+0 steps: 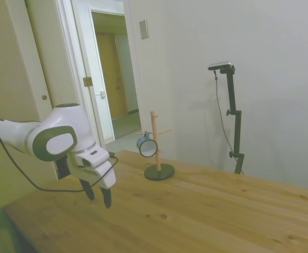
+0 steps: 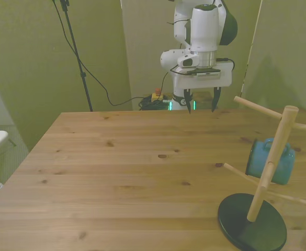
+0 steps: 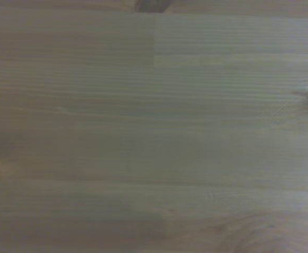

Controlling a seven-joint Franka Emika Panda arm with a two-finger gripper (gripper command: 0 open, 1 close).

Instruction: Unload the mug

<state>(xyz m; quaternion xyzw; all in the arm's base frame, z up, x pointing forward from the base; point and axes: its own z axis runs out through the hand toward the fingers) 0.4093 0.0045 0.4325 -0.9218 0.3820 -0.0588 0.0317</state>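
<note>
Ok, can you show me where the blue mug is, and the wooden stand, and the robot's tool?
mug (image 2: pixel 257 161): front view, on its blue side wall.
wooden stand (image 2: pixel 270 163): front view, on its upright post.
tool (image 2: pixel 201 107): front view, midway between its open fingertips.
</note>
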